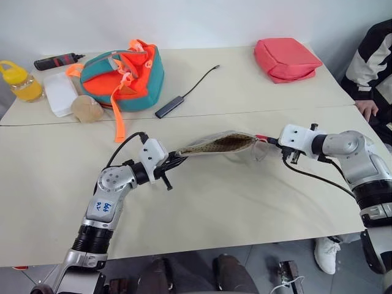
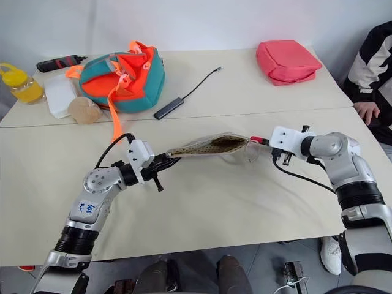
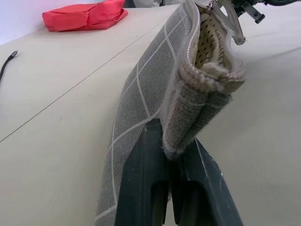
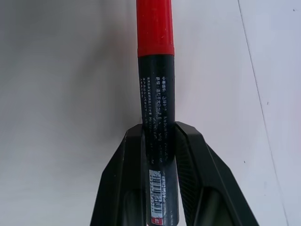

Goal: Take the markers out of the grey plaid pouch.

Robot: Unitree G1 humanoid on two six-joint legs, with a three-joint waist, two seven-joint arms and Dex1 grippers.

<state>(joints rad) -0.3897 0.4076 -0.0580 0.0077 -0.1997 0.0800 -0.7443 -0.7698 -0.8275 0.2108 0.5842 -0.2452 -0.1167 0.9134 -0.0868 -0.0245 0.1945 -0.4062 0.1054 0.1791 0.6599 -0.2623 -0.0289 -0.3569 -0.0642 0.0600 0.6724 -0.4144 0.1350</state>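
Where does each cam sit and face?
Eyes, on the head, looking down: both arms, table.
Left wrist, along left pincer: shut on grey plaid pouch.
Right wrist, along right pincer: shut on red marker.
Shared: pink pouch shows in eyes and left wrist.

Grey white-gridded pouch [image 3: 141,94] with speckled tan lining, red-and-black marker [image 4: 155,70]

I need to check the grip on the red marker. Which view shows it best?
The right wrist view: the red marker stands between the right gripper fingers, its dark barrel clamped. The eye views show just a red tip by the pouch mouth.
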